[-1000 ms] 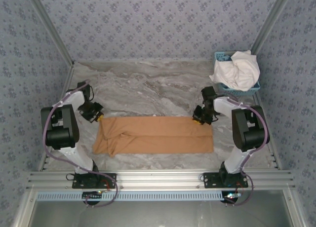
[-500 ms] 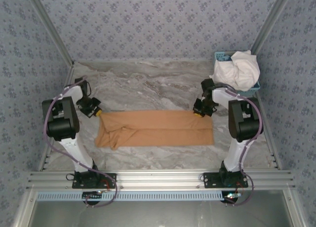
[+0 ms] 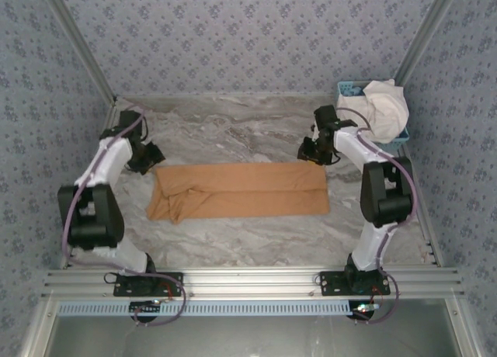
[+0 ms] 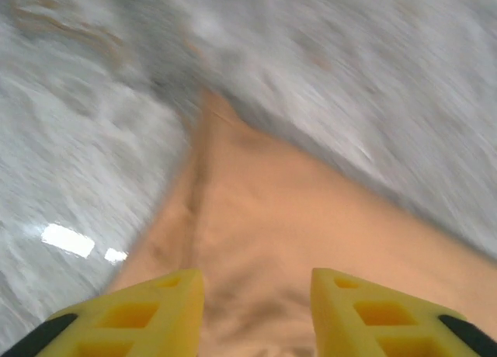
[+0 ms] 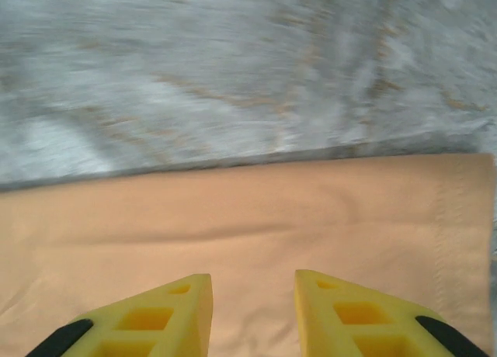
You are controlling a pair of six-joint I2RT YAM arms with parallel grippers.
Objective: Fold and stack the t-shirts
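Observation:
The tan-orange t-shirt (image 3: 241,190) lies on the table as a long folded strip, plain side up, its print hidden. My left gripper (image 3: 149,159) is at its far left corner and my right gripper (image 3: 313,152) at its far right corner. In the left wrist view the yellow fingers (image 4: 147,310) stand narrowly apart with the cloth (image 4: 311,217) lying below them, not held. The right gripper (image 5: 252,295) is likewise open above the cloth (image 5: 233,217) near its far edge. The white t-shirt (image 3: 380,109) sits crumpled in the basket.
The small light-blue basket (image 3: 348,87) stands at the back right corner, just behind the right arm. Marbled tabletop (image 3: 233,132) stretches beyond the strip. Patterned walls close in the sides and back, and a metal rail (image 3: 248,279) runs along the near edge.
Both grippers have moved away from the near edge toward the back of the table, and the tan-orange strip has slid that way with them. The white shirt and basket have not moved.

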